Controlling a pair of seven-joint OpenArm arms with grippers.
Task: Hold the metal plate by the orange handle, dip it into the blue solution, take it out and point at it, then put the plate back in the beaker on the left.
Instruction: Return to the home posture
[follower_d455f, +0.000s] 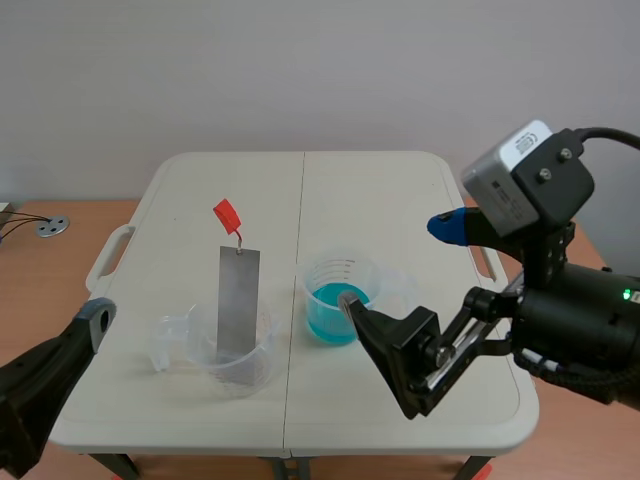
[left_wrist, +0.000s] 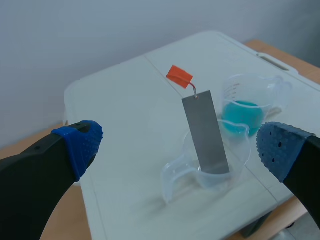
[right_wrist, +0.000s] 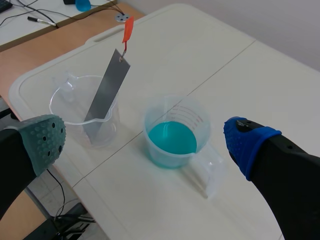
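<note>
Metal plate (follower_d455f: 238, 300) leans in the empty beaker (follower_d455f: 235, 365), at 9 o'clock from the blue solution beaker (follower_d455f: 338, 305), orange handle (follower_d455f: 228, 213) uppermost. Left fingers (left_wrist: 80, 145) and right fingers (right_wrist: 245, 142) stand apart, empty. Risk: nudging the small handle may tip the light beaker.

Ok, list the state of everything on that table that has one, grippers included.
Grey metal plate with orange handle: standing tilted in the left beaker, not gripped.
Clear plastic beaker on the left: upright, no liquid visible, holding the plate.
Clear plastic beaker with blue solution: upright, partly filled.
Left gripper: open, holding nothing.
Right gripper: open, holding nothing.
</note>
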